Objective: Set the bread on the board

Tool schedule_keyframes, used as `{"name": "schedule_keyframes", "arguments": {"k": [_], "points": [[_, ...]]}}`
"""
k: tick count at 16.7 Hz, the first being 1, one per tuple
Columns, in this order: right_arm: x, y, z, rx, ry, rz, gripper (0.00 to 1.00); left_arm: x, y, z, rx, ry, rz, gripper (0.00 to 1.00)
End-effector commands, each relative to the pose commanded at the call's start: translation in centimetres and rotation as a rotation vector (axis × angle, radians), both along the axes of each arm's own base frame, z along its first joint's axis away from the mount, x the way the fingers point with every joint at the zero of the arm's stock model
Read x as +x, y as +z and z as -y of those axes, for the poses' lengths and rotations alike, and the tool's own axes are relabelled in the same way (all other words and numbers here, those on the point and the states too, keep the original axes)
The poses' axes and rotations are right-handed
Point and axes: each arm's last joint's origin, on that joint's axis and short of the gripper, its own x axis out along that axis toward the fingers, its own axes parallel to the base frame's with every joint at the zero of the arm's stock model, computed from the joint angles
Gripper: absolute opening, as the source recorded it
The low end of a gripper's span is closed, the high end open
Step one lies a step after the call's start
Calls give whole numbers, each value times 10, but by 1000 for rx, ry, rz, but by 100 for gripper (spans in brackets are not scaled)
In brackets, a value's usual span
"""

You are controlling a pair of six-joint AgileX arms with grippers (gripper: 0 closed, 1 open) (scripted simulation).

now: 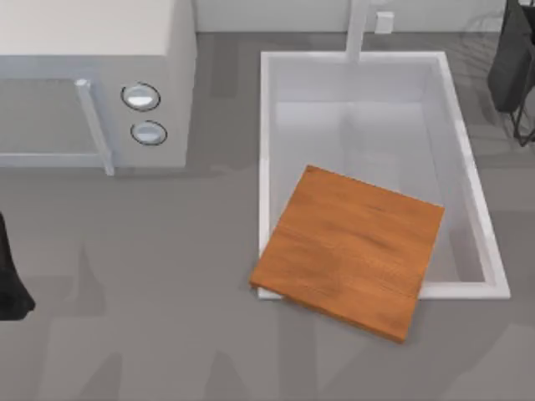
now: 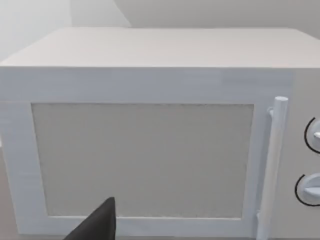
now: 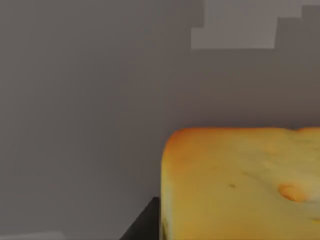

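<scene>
Worktop [image 1: 125, 292] — grey, flat, carrying everything listed here.

Sink [image 1: 468, 175] — white rectangular basin set into the worktop right of centre, with a tap post at its far rim.

Microwave [image 1: 92, 75] — white box at the top view's far left; two round dials beside a vertical bar handle. The left wrist view faces its door [image 2: 142, 160] squarely.

Board [image 1: 351, 249] — reddish-brown square slab with visible grain, turned at an angle, lying across the sink's near left corner; one corner overhangs onto the worktop, the rest spans the basin. Nothing lies on it.

Right arm [image 1: 512, 58] — not seen in the top view. State of its jaws: cannot tell.

Left arm [image 1: 10, 284] — dark, at the left edge, parked in front of the microwave. Jaws: cannot tell.

Bread [image 3: 240, 185] — yellow-orange chunk with a reddish speck, seen close in the right wrist view against grey; not on the board.
</scene>
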Motion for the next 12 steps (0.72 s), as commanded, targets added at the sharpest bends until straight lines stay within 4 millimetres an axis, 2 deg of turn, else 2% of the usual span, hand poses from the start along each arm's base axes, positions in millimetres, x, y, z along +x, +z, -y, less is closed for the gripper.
{"name": "schedule_keyframes", "arguments": {"k": [5, 12], "points": [[0, 0, 0, 0, 0, 0, 2, 0, 0, 0, 0, 0, 0, 100], [0, 0, 0, 0, 0, 0, 0, 0, 0, 0, 0, 0, 0, 100]]}}
